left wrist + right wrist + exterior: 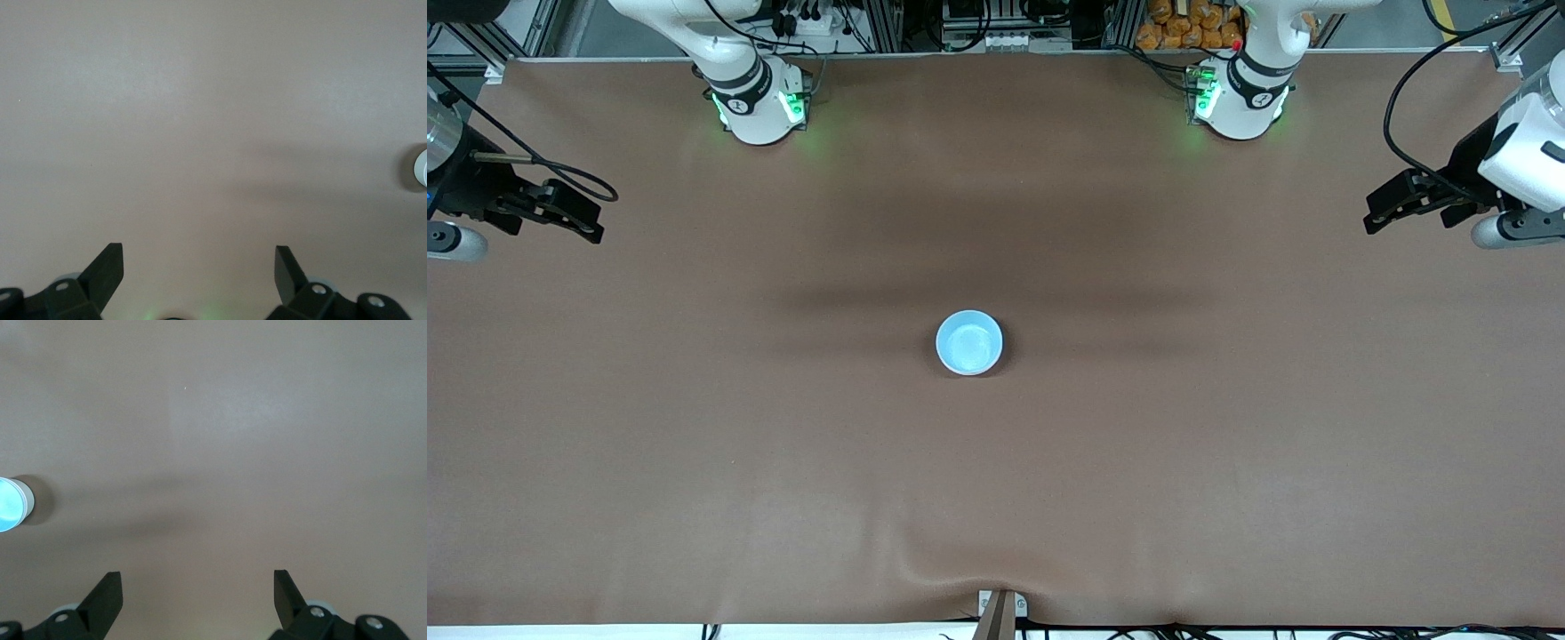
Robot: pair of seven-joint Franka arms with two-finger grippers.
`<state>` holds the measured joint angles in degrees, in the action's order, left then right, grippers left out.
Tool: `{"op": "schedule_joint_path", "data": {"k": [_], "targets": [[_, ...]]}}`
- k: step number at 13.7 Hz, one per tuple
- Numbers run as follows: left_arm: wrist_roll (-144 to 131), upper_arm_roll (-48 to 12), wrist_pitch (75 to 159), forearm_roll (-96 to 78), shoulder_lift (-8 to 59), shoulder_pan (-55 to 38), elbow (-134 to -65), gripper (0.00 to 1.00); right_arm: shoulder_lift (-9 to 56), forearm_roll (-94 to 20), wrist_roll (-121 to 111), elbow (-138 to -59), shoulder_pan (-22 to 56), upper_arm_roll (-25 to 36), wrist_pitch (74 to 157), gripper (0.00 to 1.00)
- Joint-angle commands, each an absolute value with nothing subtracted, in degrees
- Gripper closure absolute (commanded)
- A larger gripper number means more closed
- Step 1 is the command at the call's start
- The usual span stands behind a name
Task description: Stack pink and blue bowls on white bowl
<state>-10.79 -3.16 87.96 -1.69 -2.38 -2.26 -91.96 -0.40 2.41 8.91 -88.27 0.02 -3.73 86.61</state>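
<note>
A light blue bowl (969, 342) stands upright in the middle of the table. It also shows at the edge of the right wrist view (8, 504), where its outer wall looks pale, and at the edge of the left wrist view (421, 167). No pink bowl and no separate white bowl show; I cannot tell whether any lies under the blue one. My left gripper (1373, 216) is open and empty, held up over the left arm's end of the table (199, 257). My right gripper (594, 222) is open and empty over the right arm's end (197, 583). Both arms wait far from the bowl.
A brown cloth (1138, 462) covers the table. It has a fold by a clamp (998, 613) at the edge nearest the front camera. The two arm bases (760, 102) (1240, 98) stand along the edge farthest from that camera.
</note>
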Motion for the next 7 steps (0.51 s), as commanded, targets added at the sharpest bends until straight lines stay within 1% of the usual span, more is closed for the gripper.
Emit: {"op": "schedule_joint_path", "data": {"k": [1,3,5,7], "targets": [[-9.67,-3.16,85.61,-1.58,-2.81,-2.20,-90.62,0.00,-5.19,1.49,6.94,-93.44,1.76,-1.85,89.03,0.00],[-9.67,-3.16,85.26,-1.58,-2.81,-2.11,-90.62,0.00,-4.49,2.10,6.60,-92.12,1.67,-1.84,89.12,0.00],[-9.67,-3.16,85.08,-1.58,-2.81,-2.11,-90.27,0.00,-2.64,2.28,6.50,-88.78,1.76,-1.93,86.24,0.00],[-9.67,-3.16,84.99,-1.58,-2.81,-2.11,-90.09,0.00,-1.24,2.29,6.42,-86.58,1.93,-2.11,85.61,0.00]]}}
